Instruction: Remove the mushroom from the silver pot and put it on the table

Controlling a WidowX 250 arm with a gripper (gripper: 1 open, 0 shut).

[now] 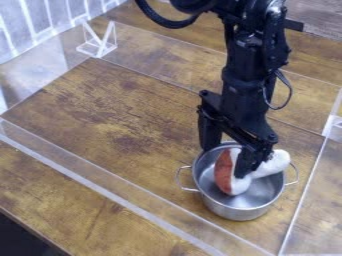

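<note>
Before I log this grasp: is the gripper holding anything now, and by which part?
No, the gripper is open; the mushroom lies ungripped in the silver pot.

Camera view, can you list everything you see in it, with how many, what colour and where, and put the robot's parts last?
Mushroom: one, reddish-brown cap and white stem, lying in the pot, stem towards the right rim.
Silver pot: one, shiny silver, two thin loop handles, on the table at lower right.
Table: one, brown wood with dark grain, under everything.
Acrylic walls: several, clear, bordering the table.
Bracket-like piece: one, white, upper left.
Slatted structure: one, white, top left corner.
Robot arm: one, black, reaching down from the top, cable looping beside it.
Gripper: one, black, open, reaching into the pot at the mushroom.
</note>
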